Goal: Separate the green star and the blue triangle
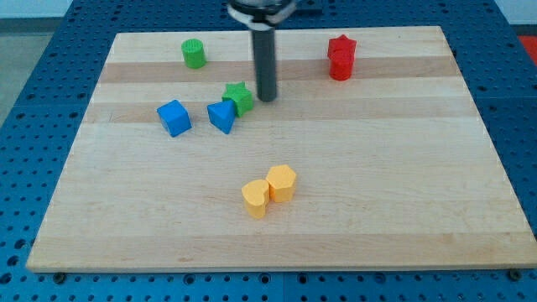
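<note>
The green star (239, 96) lies left of the board's centre, touching the blue triangle (222, 116) at its lower left. My tip (267, 99) stands just to the right of the green star, very close to its right edge. The rod rises from there to the view's top.
A blue cube (174, 117) lies left of the triangle. A green cylinder (194, 54) is at the upper left. Two red blocks (341, 57) sit together at the upper right. A yellow pair (269, 191) lies below the centre. The wooden board (419, 210) rests on a blue perforated table.
</note>
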